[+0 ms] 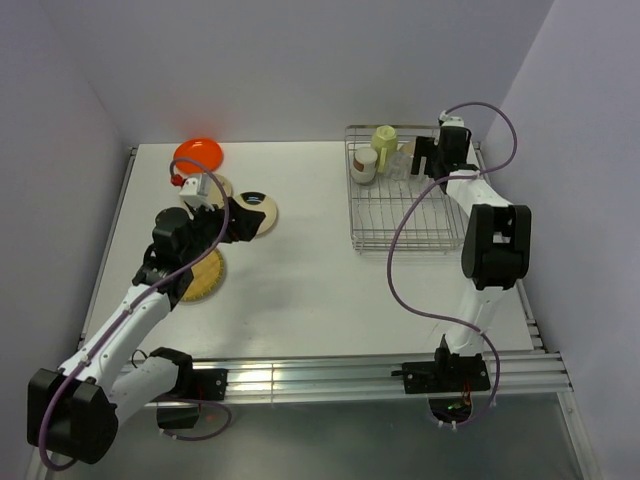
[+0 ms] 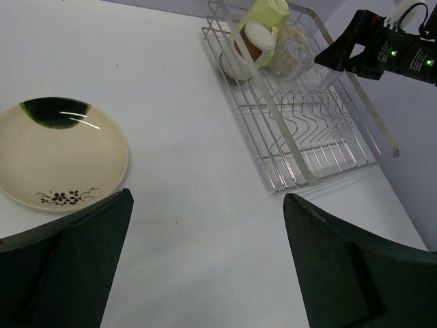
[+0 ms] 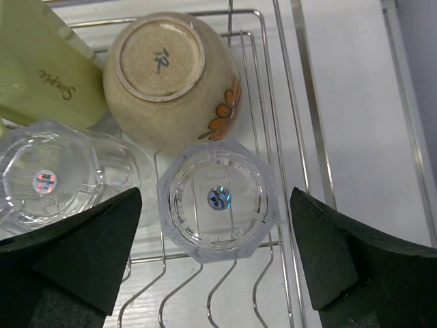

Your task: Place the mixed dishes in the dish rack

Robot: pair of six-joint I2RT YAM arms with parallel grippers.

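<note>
The dish rack (image 1: 408, 218) stands at the right. In its far end are a pale yellow-green mug (image 3: 37, 75), an upturned cream bowl (image 3: 171, 75) with an orange flower, and two upturned clear glasses. My right gripper (image 3: 216, 196) hangs open over one glass (image 3: 218, 171), with a gap on each side. The other glass (image 3: 51, 178) stands to its left. My left gripper (image 2: 207, 199) is open and empty over bare table, beside the cream plate with dark mark (image 2: 61, 154). The orange plate (image 1: 198, 153), tan plate (image 1: 216, 186) and woven plate (image 1: 205, 276) lie at the left.
The near half of the rack (image 2: 321, 147) holds only bare wires. Pale lavender walls close the table (image 1: 300, 280) at the back and both sides. A purple cable (image 1: 400, 250) loops from the right arm over the table beside the rack.
</note>
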